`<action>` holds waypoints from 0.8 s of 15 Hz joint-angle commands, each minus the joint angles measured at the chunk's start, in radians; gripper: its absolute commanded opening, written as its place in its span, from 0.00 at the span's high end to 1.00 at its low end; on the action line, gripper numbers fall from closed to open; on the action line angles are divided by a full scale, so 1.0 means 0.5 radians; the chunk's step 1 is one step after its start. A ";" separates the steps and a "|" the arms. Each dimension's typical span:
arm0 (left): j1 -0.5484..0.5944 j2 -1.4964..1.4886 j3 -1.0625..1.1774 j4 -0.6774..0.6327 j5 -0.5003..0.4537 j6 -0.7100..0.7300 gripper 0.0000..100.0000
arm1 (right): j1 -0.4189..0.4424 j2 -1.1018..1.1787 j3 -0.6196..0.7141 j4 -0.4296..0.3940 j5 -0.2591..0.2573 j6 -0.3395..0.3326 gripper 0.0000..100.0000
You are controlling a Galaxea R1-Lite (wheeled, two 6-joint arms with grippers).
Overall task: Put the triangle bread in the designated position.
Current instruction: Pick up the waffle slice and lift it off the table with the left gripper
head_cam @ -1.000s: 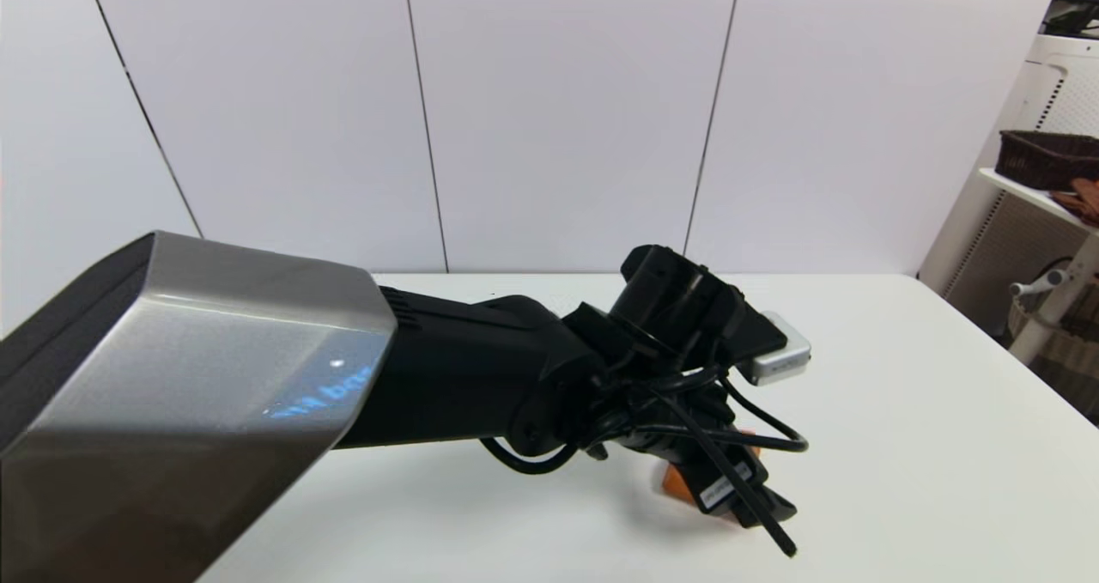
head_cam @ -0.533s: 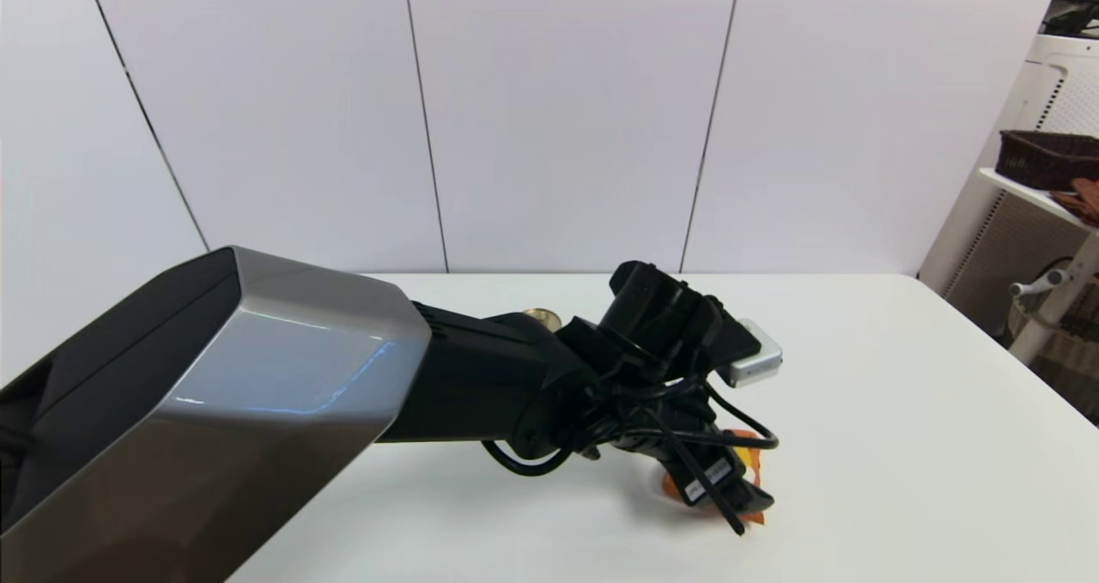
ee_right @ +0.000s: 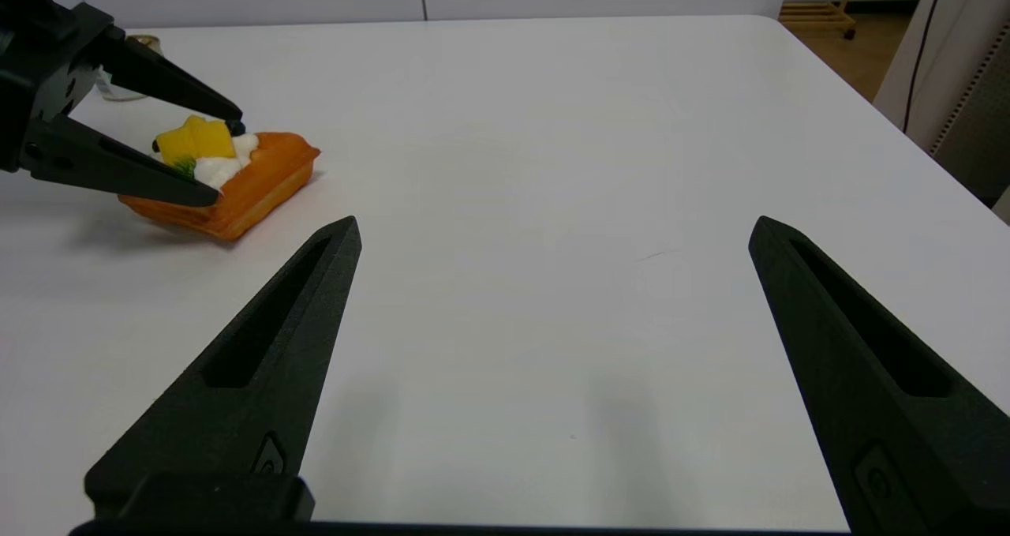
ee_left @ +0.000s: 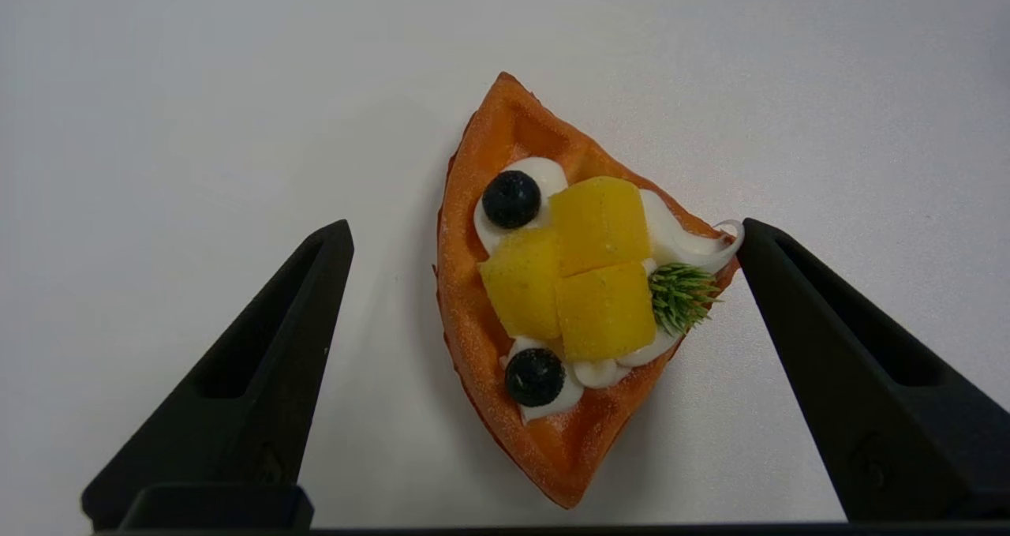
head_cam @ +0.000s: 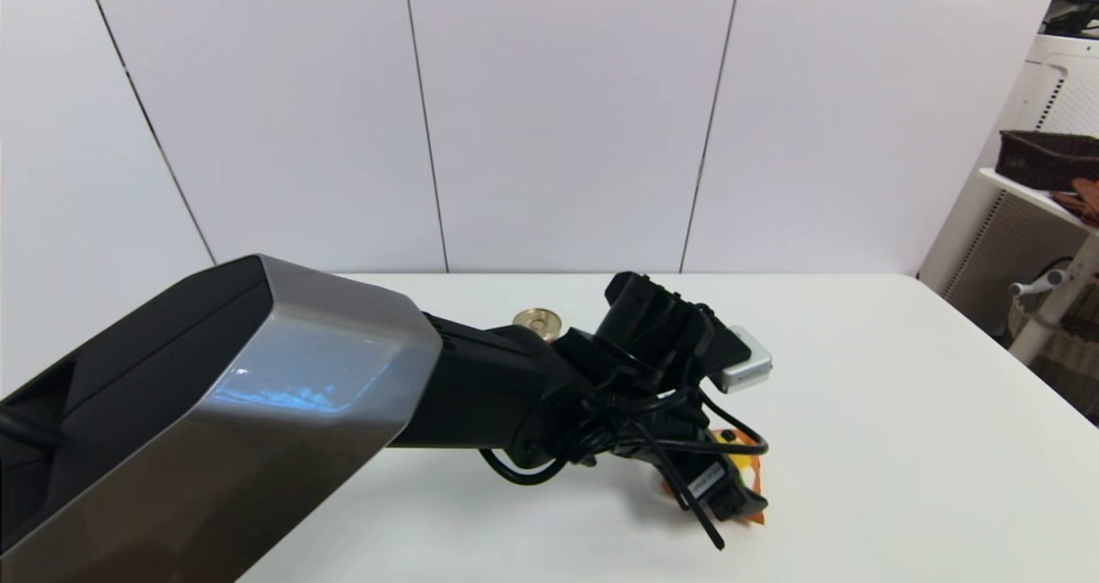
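Left gripper (ee_left: 544, 232) is hanging over the triangle bread (ee_left: 552, 299), pointing down at the white table (ee_left: 158, 86); jaws are spread wide and released, one finger on each side of the bread; in the left wrist view one fingertip (ee_left: 753, 236) is sitting right at the cream swirl on the bread's edge, touching or nearly so, can't tell which; the other fingertip (ee_left: 335, 240) is standing clear with bare table showing between it and the crust.

Bread is lying flat on the table, toppings up: yellow chunks, white cream, two dark berries, a green sprig; nothing is lifting it.

In the head view the left arm (head_cam: 283, 394) is reaching across from the left and its wrist is covering most of the bread; only an orange sliver (head_cam: 749, 480) is showing past the black hardware; a small gold-lidded tin can (head_cam: 537, 319) is sitting on the table just behind the forearm, further back than the bread.

Right gripper (ee_right: 552, 232) is idling low over the table with its jaws wide apart and holding nothing; from its wrist view the bread (ee_right: 237, 177) and the left gripper's fingers (ee_right: 158, 78) are showing well off to the side, fingers bracketing the toppings.
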State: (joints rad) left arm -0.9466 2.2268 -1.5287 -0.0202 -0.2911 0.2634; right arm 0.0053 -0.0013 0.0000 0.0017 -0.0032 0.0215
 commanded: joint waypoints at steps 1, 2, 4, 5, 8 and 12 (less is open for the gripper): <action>0.000 0.010 -0.004 -0.015 -0.007 -0.002 0.00 | 0.002 0.003 0.000 0.000 0.000 0.000 0.00; -0.003 0.016 -0.004 -0.036 -0.007 -0.008 0.00 | 0.002 0.003 0.000 0.000 0.000 0.000 0.00; -0.006 0.023 -0.004 -0.045 -0.010 -0.036 0.00 | 0.002 0.003 0.000 0.000 0.000 0.000 0.00; -0.012 0.023 -0.001 -0.045 -0.013 -0.048 0.00 | 0.002 0.003 0.000 0.000 0.000 0.000 0.00; -0.015 0.023 0.002 -0.042 -0.016 -0.051 0.00 | 0.002 0.003 0.000 0.000 0.000 0.000 0.00; -0.040 0.004 0.017 -0.036 -0.016 -0.073 0.00 | 0.002 0.003 0.000 0.000 0.000 0.000 0.00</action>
State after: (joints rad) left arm -0.9591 2.2374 -1.5245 -0.0413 -0.2977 0.2338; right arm 0.0057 -0.0013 0.0000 0.0017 -0.0032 0.0211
